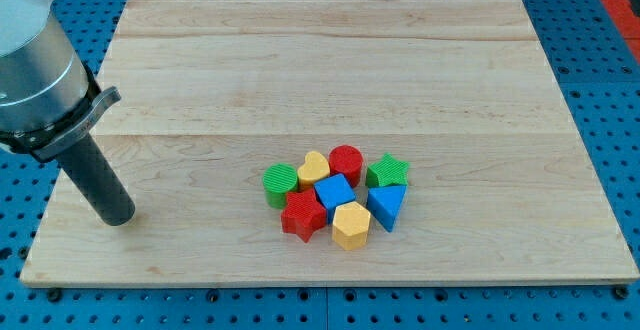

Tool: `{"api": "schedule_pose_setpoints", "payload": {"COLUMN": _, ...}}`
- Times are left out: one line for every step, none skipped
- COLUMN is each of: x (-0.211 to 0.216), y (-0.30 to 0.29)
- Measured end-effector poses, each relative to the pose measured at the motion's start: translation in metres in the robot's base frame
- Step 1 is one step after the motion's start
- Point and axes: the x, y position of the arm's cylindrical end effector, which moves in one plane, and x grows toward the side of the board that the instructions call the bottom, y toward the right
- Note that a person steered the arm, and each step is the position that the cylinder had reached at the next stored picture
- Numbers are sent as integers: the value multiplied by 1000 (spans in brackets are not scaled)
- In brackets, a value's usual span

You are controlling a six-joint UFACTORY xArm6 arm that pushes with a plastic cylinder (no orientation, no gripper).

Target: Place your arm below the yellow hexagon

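The yellow hexagon (pixel 351 226) lies at the bottom of a tight cluster of blocks in the lower middle of the wooden board (pixel 330 70). My tip (pixel 118 216) rests on the board near its left edge, far to the left of the hexagon and at about the same height in the view. Around the hexagon are a red star (pixel 303 216) to its left, a blue cube (pixel 334 191) above it and a blue triangle (pixel 387 206) to its right.
The cluster also holds a green cylinder (pixel 280 183), a yellow heart (pixel 314 169), a red cylinder (pixel 346 161) and a green star (pixel 387 172). The board lies on a blue pegboard (pixel 600 30). The arm's grey body (pixel 35 70) fills the top left.
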Motion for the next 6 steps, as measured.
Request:
{"api": "schedule_pose_setpoints", "payload": {"x": 0, "y": 0}}
{"api": "schedule_pose_setpoints", "payload": {"x": 11, "y": 2}}
{"api": "schedule_pose_setpoints", "payload": {"x": 41, "y": 22}}
{"api": "schedule_pose_setpoints", "payload": {"x": 47, "y": 74}}
{"api": "schedule_pose_setpoints", "payload": {"x": 64, "y": 142}}
{"api": "schedule_pose_setpoints", "payload": {"x": 65, "y": 204}}
